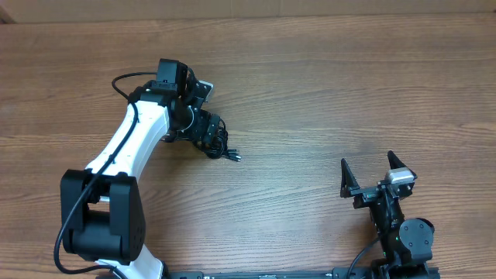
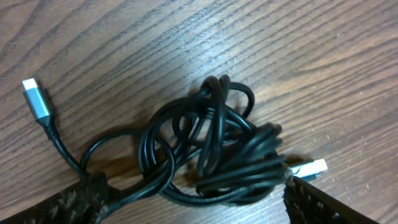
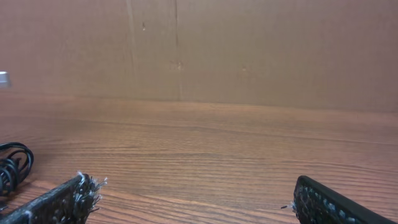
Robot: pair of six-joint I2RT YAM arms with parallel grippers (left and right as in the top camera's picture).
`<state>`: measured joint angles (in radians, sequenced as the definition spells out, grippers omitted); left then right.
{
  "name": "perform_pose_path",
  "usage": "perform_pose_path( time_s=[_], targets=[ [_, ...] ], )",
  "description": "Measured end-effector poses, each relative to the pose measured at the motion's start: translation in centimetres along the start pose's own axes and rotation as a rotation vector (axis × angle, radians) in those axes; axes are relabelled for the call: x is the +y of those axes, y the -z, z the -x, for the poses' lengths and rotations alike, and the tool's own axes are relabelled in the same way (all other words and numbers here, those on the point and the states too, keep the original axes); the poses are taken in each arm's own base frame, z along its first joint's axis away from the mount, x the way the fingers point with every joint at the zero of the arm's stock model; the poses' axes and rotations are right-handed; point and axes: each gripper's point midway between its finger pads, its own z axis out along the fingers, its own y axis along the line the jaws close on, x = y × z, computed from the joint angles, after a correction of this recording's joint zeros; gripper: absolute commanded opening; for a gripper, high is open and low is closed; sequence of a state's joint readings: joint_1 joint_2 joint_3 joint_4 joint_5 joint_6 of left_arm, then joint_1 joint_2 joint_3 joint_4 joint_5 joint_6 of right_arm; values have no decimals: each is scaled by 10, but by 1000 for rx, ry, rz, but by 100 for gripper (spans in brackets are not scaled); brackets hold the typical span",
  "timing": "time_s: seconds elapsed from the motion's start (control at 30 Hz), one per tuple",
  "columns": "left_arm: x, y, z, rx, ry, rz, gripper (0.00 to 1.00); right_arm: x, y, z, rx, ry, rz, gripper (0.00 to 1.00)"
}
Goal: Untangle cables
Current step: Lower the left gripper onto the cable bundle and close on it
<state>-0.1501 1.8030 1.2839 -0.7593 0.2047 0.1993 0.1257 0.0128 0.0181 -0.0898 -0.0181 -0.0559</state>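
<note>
The cables (image 2: 217, 149) are thin black cords knotted into one tangled bundle on the wooden table. A silver plug (image 2: 37, 99) lies out to the left and another plug (image 2: 309, 168) shows at the right. In the overhead view the bundle (image 1: 226, 152) lies at the tip of my left gripper (image 1: 211, 138). My left gripper (image 2: 193, 190) is open, one finger on each side of the bundle's near edge, well above the table. My right gripper (image 1: 377, 177) is open and empty near the table's front right; it (image 3: 193, 193) sees a loop of the cables (image 3: 12, 165) far left.
The wooden table (image 1: 325, 93) stretches wide around the bundle. A brown cardboard wall (image 3: 217, 50) stands along the table's far edge. My left arm (image 1: 128, 147) reaches in from the front left, with its own thicker black cable along it.
</note>
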Motion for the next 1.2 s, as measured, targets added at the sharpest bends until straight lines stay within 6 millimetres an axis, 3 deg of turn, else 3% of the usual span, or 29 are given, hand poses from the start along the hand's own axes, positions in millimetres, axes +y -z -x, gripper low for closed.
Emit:
perform_pose_path(
  time_s=[0.17, 0.53, 1.2],
  targets=[
    [1, -9, -2, 17, 18, -3, 86, 0, 0, 0, 0, 0, 0, 100],
    [5, -10, 13, -44, 30, 8, 61, 0, 0, 0, 0, 0, 0, 100],
    [6, -10, 18, -66, 35, 12, 58, 0, 0, 0, 0, 0, 0, 100]
  ],
)
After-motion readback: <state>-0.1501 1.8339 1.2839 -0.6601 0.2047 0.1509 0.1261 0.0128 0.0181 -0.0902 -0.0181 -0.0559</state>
